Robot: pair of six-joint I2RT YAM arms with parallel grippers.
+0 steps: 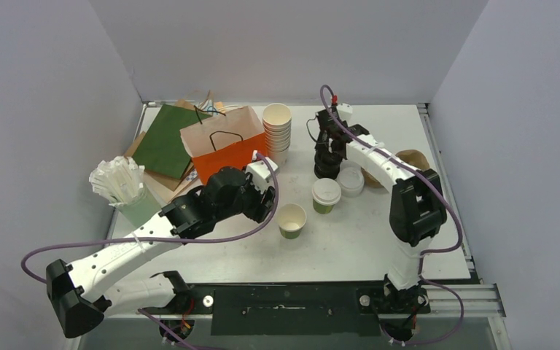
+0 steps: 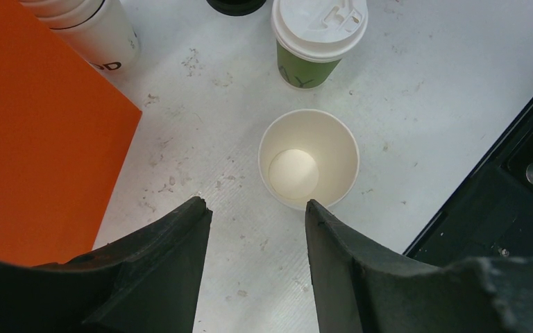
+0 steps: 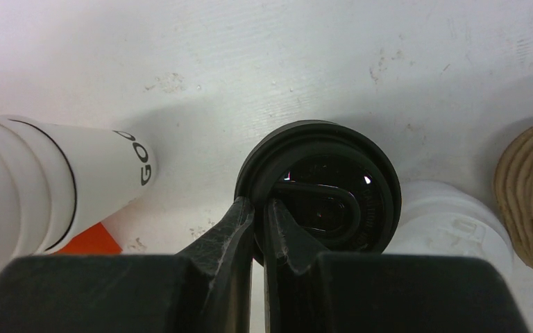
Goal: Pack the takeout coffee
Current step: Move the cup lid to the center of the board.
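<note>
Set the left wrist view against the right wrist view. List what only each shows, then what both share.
Only left wrist: the open left hand near an empty lidless paper cup, plus an olive-green paper cup with a white lid. Only right wrist: the right hand pinching the rim of a round black plastic lid, a white plastic lid stack beside it, a brown ridged stack. Both: the stack of lidless white cups, the orange paper bag, the white tabletop; the black lid just clips the left view's top edge.
</note>
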